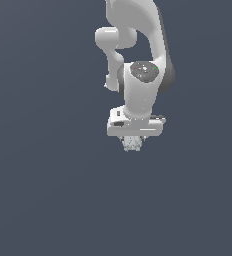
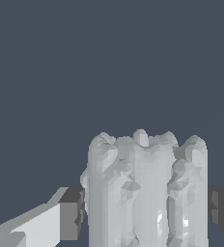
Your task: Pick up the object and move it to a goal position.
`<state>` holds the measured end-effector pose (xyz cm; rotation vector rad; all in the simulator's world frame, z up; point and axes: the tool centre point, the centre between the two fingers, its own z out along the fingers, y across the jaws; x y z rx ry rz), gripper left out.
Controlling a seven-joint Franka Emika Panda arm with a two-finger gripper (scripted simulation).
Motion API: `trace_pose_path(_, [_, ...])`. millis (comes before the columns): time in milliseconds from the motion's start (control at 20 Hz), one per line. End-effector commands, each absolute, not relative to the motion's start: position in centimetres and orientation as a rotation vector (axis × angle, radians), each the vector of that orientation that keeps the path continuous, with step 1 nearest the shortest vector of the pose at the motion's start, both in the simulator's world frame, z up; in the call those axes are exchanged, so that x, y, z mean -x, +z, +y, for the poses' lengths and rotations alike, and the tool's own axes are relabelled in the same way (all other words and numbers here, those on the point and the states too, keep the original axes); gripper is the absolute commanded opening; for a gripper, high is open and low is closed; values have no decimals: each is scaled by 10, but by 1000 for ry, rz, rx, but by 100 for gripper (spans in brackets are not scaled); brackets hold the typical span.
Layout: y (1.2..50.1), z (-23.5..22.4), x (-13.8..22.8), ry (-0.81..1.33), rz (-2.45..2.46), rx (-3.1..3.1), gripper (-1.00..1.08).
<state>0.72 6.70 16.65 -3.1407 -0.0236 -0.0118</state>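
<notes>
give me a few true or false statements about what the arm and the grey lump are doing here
1. The object sits between the two fingers in the wrist view. True.
2. The object has a smooth, polished surface. False: it is bumpy and ridged.
3. In the exterior view the object pokes out just below the gripper. True.
4. The object is wider than the gripper's hand. False: it is clearly narrower.
5. A second loose item lies on the dark ground near the arm. False: no other item shows in either view.
6. The gripper points downward in the exterior view. True.
</notes>
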Motion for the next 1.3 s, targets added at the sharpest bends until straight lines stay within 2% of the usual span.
trace_pose_path(0, [189,70,-18,-10,-23,3141,-100])
trace_pose_path(550, [274,79,-60,-6,-23,3141,-100])
trace_pose_path(1250, [343,87,-98,-2,-22,3141,-100])
